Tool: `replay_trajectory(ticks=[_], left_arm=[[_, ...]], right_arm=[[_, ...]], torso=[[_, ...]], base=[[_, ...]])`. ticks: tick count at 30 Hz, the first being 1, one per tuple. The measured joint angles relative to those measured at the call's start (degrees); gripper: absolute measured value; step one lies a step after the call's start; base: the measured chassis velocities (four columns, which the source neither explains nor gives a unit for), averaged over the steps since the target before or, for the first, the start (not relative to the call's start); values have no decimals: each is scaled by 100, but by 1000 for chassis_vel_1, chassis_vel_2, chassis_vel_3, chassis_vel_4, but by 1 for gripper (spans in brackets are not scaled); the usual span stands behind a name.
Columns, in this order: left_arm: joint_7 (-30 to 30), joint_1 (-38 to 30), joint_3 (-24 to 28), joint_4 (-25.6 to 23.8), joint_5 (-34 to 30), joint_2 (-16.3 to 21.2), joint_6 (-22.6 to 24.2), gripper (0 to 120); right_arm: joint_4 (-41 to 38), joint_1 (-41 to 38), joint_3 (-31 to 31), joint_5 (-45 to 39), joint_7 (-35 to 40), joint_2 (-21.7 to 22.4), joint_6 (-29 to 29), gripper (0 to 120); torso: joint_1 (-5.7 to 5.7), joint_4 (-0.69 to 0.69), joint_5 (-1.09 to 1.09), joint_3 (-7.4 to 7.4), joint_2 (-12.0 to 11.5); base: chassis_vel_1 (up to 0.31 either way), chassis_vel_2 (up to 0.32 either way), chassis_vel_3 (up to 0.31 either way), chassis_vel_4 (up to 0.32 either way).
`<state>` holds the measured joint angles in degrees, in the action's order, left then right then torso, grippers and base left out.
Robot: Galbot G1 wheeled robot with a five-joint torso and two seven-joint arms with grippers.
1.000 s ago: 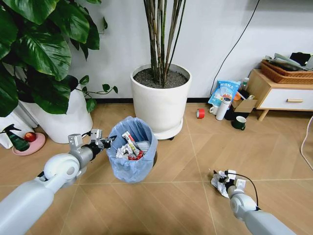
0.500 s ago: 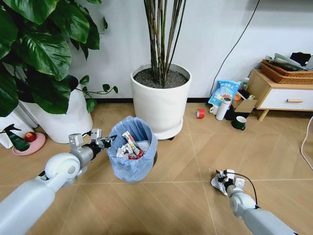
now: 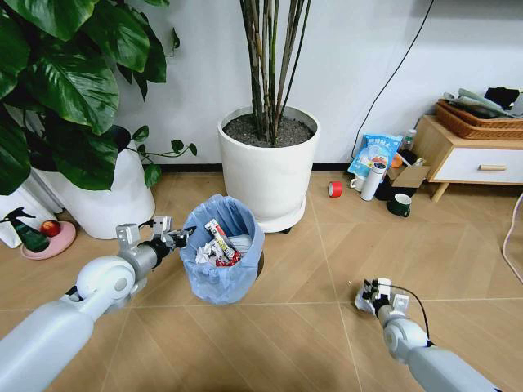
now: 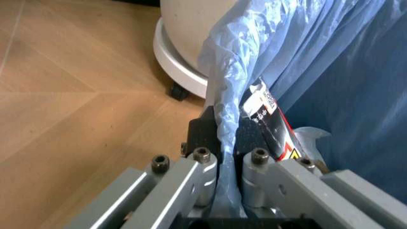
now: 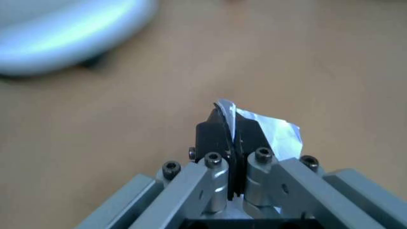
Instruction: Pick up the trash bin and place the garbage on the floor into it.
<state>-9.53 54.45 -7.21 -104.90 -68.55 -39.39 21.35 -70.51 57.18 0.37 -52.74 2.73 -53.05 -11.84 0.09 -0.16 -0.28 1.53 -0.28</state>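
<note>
You get an evenly bright head view: soft, diffuse light fills the room, and the white wall (image 3: 204, 73) shows no hard glare. Shadows are faint; a soft dark patch sits under the white plant pot (image 3: 270, 167) and beside the trash bin (image 3: 221, 249) on the floor (image 3: 302, 335). Straight lines bow toward the edges, so the arms look stretched. In your left wrist view, the left hand (image 4: 228, 138) is fairly sharp while the blue bag and floor behind go soft. In your right wrist view, the right hand (image 5: 230, 136) and its white paper wad (image 5: 273, 133) are clear; the background is heavily blurred and washed pale.
</note>
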Motion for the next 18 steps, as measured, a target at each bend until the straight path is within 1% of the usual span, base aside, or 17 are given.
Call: replay_trajectory(ticks=[2, 3, 4, 6, 7, 8, 9, 10, 11, 13, 14, 15, 17, 18], left_arm=[[0, 42, 16, -5, 20, -21, 0, 0], [0, 52, 39, -7, 29, -33, 0, 0], [0, 52, 39, -7, 29, -33, 0, 0], [0, 52, 83, -7, 39, -47, 0, 0], [0, 52, 83, -7, 39, -47, 0, 0], [-1, 39, 125, 1, 44, -60, 0, 0], [-1, 26, 147, 8, 46, -69, 0, 0], [-3, 0, 186, 23, 50, -86, 2, 0], [-3, 0, 186, 23, 50, -86, 2, 0], [-4, -43, 243, 43, 52, -104, 8, 0], [-5, -61, 264, 52, 52, -106, 10, 0], [-5, -61, 264, 52, 52, -106, 10, 0], [-5, -106, 327, 75, 53, -118, 20, 0], [-5, -106, 327, 75, 53, -118, 20, 0]], right_arm=[[-373, -127, -26, -31, -639, 76, -363, 0], [-684, -246, -90, -188, -1101, 139, -555, 0], [-684, -246, -90, -188, -1101, 139, -555, 0], [-1060, -427, -211, -481, -1626, 219, -743, 0], [-1060, -427, -211, -481, -1626, 219, -743, 0], [-1352, -649, -342, -767, -2144, 268, -887, 0], [-1492, -812, -432, -923, -2453, 281, -949, 0], [-1696, -1148, -606, -1206, -2966, 285, -1017, 0], [-1696, -1148, -606, -1206, -2966, 285, -1017, 0], [-1908, -1728, -955, -1604, -3669, 256, -1060, 0], [-1972, -1928, -1103, -1749, -3874, 235, -1061, 0], [-1972, -1928, -1103, -1749, -3874, 235, -1061, 0], [-2094, -2428, -1544, -2116, -4296, 148, -1011, 0], [-2094, -2428, -1544, -2116, -4296, 148, -1011, 0]], torso=[[0, 2, 1, 0, 0], [0, 3, 0, 0, 0], [0, 3, 0, 0, 0], [0, 3, -1, 0, 0], [0, 3, -1, 0, 0], [0, 2, 1, 0, 0], [0, 1, 0, 0, 0], [0, 1, 0, 0, 0], [0, 1, 0, 0, 0], [0, 2, -1, 0, 0], [0, 2, -1, 0, 0], [0, 2, -1, 0, 0], [0, 2, 1, 0, 0], [0, 2, 1, 0, 0]], base=[[0, 0, 0, 0], [0, 0, 0, 0], [0, 0, 0, 0], [0, 0, 0, 0], [0, 0, 0, 0], [0, 0, 0, 0], [0, 0, 0, 0], [0, 0, 0, 0], [0, 0, 0, 0], [0, 0, 0, 0], [0, 0, 0, 0], [0, 0, 0, 0], [0, 0, 0, 0], [0, 0, 0, 0]])
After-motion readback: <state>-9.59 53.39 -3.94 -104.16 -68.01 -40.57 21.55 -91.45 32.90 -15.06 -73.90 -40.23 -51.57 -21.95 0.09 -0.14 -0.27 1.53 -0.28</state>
